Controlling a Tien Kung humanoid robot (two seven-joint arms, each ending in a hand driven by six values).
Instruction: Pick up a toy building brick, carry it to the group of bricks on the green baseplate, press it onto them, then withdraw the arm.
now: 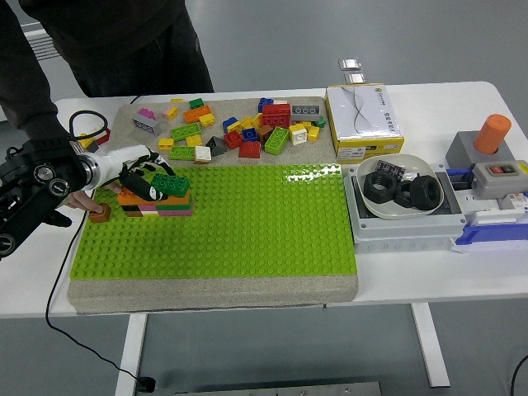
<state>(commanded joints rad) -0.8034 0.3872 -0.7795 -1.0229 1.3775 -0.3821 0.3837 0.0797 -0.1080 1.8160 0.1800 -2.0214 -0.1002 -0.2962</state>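
**Desk:** What's the left hand doing?

**Me:** My left hand [147, 183] is over the brick stack [157, 203] near the far left corner of the green baseplate [223, 223]. Its fingers [136, 176] are curled around a green brick [171, 185], which sits on top of the stack, touching the orange layer beneath it. I can't tell whether the studs are fully seated.

**Desk:** And the right hand?

**Me:** I can't see it anywhere in the head view.

**Desk:** Anyone else at the table?

**Me:** Yes, a person in dark clothing stands at the far left corner. One hand [82, 200] reaches down behind my forearm and its fingertips touch a small brown brick [100, 213] at the left edge of the baseplate, just beside the stack.

**Desk:** Where are the spare bricks?

**Me:** A loose pile of bricks [239, 128] lies on the tan mat along the table's far edge, beyond the baseplate. To the right of it stands a yellow and white box [363, 120]. Towards the table's right edge there's a white bowl [403, 186] holding black rings, set on a grey tray, and a grey unit with an orange cylinder [492, 133].
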